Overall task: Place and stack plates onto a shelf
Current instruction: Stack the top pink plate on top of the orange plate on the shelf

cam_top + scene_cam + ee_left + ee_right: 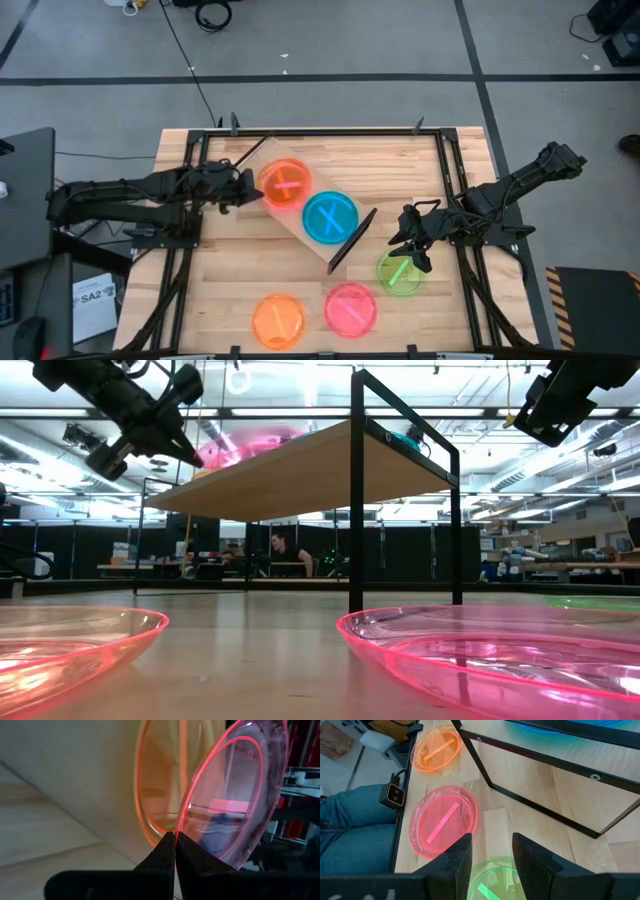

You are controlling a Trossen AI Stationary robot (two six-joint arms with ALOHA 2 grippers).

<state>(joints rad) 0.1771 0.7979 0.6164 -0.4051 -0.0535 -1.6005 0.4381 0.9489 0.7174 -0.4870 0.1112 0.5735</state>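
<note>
3 plates already sit on the shelf (340, 245); your left gripper (252, 193) pinches a pink plate (285, 186) by its rim above the orange one there. Your right gripper (412, 247) hovers, fingers spread, over the green plate (401, 272). These look light, stiff and slick, so take the rim.
</note>
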